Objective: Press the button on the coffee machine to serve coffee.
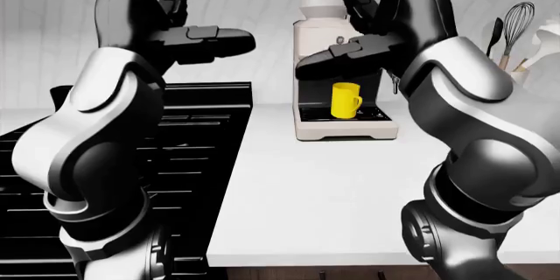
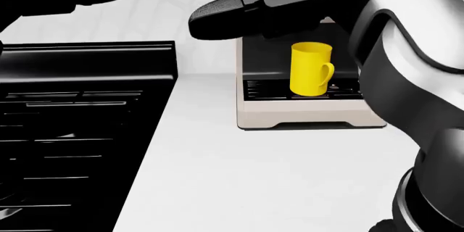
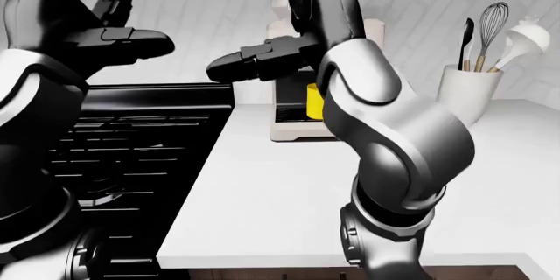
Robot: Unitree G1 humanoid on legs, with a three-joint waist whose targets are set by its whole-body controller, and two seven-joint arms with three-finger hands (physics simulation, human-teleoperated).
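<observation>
The robot's right hand (image 1: pixel 385 14) is up high, with its fingers spread apart and holding nothing. It hangs between the cameras and the top of the coffee machine (image 1: pixel 346 112), and one long finger (image 2: pixel 239 12) sticks out to the left in the head view. The hand hides the top panel where the button should be, so the button cannot be seen. It is not clear whether the hand touches the machine or only floats near it.

The left hand (image 1: pixel 171 21) is also raised, over the black stove (image 1: pixel 205 135). Its fingers are apart too, and it holds nothing.

The coffee machine stands on the white counter (image 1: pixel 333 188), near the far edge by the wall and close beside the stove. A yellow mug (image 2: pixel 311 70) stands upright on the machine's drip tray, under the spout, with its handle to the right in the head view. The inside of the mug does not show, so there is no telling if it has coffee in it. No coffee can be seen pouring.

So the mug is ready and the hand is up near the button. The press itself looks like it is yet to be done.

Near the right end of the counter, by the wall, a white holder (image 3: pixel 471 93) keeps a whisk (image 3: pixel 492 34) and a few other kitchen tools standing up.
</observation>
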